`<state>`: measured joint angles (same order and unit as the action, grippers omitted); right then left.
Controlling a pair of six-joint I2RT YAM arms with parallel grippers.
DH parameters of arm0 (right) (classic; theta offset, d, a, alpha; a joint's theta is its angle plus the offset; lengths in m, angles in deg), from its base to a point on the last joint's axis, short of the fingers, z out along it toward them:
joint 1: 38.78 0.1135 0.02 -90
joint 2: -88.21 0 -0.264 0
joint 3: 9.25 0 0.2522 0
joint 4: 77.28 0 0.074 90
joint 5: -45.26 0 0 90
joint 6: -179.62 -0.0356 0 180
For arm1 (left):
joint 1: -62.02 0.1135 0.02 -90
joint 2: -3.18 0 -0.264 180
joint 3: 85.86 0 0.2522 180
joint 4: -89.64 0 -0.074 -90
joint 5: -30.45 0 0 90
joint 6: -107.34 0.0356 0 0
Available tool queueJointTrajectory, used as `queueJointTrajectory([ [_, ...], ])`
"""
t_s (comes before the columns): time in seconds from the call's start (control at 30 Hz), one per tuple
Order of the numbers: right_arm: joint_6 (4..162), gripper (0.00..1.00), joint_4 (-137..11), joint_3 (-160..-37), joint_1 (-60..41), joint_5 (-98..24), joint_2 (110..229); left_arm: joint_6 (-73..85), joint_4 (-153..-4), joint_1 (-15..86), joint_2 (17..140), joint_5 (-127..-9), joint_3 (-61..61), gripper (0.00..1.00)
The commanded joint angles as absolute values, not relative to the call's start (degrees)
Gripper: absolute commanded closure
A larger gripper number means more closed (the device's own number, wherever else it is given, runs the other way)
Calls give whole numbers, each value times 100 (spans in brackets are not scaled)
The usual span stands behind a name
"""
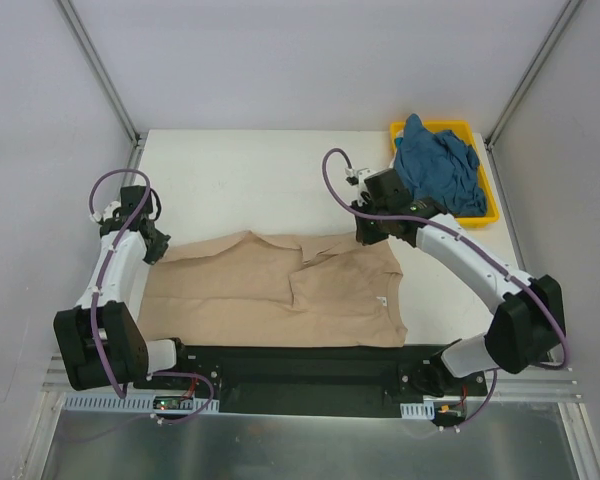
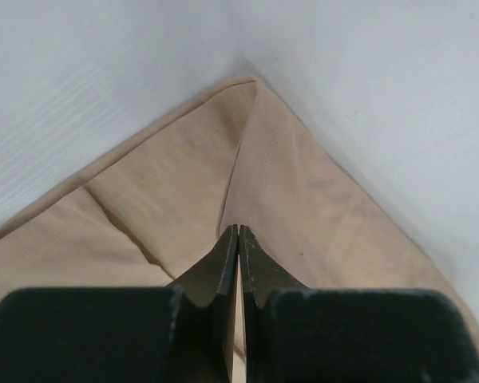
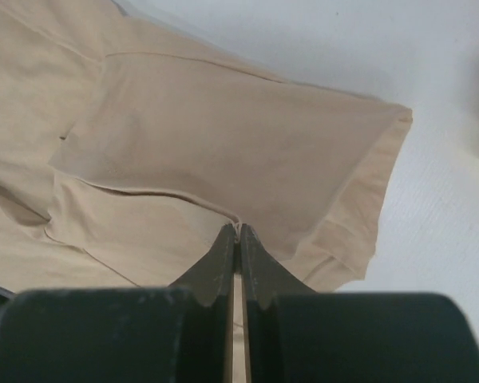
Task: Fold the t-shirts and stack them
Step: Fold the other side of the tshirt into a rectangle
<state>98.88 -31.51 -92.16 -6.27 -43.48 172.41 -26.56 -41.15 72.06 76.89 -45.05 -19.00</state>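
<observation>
Top view, tan t-shirt (image 1: pixel 270 295): it is spread across the lower middle of the frame on the white surface (image 1: pixel 240 170), with a flap folded over its right half.
Top view, neck label (image 1: pixel 381 301): a small white mark is seen near the shirt's right edge.
Top view, teal t-shirt (image 1: pixel 438 168): it is crumpled in the yellow tray (image 1: pixel 486 217) at the upper right of the frame, well apart from the tan one, and part of it is draped over the tray's upper left rim.
Top view, left gripper (image 1: pixel 162 254): it is placed at the shirt's upper left corner, at the left of the frame.
Top view, right gripper (image 1: pixel 366 238): it is placed at the shirt's upper right edge, right of centre.
Left wrist view, jaws: they are pressed together at the lower middle, and a thin strip of tan cloth is pinched between them.
Left wrist view, cloth: a corner of the tan t-shirt is pointed toward the upper middle, and a ridge runs from the jaws toward it. White surface is seen on both sides.
Right wrist view, jaws: they are clenched on a fold of the tan t-shirt at the lower middle.
Right wrist view, cloth: a hemmed sleeve is laid toward the right of the frame, folded layers are seen at the left, and bare surface at the upper right.
</observation>
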Motion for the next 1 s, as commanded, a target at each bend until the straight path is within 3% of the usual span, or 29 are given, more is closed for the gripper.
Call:
queueJointTrajectory([
  [0.0, 9762, 99, -2688, -8973, -564, -4588, 16617, -2854, -4109, 7142, 7306, -4127, -2138, 100],
  [0.33, 9718, 99, -2002, -8849, -556, -4667, 15941, -3047, -4109, 7300, 6532, -3670, -2385, 100],
  [0.83, 9832, 99, -1317, -8814, -556, -4632, 15607, -3038, -4003, 7713, 6321, -3775, -2420, 100],
  [0.97, 9911, 99, -1228, -8656, -547, -4028, 15483, -3039, -4012, 7705, 6330, -3793, -2543, 100],
])
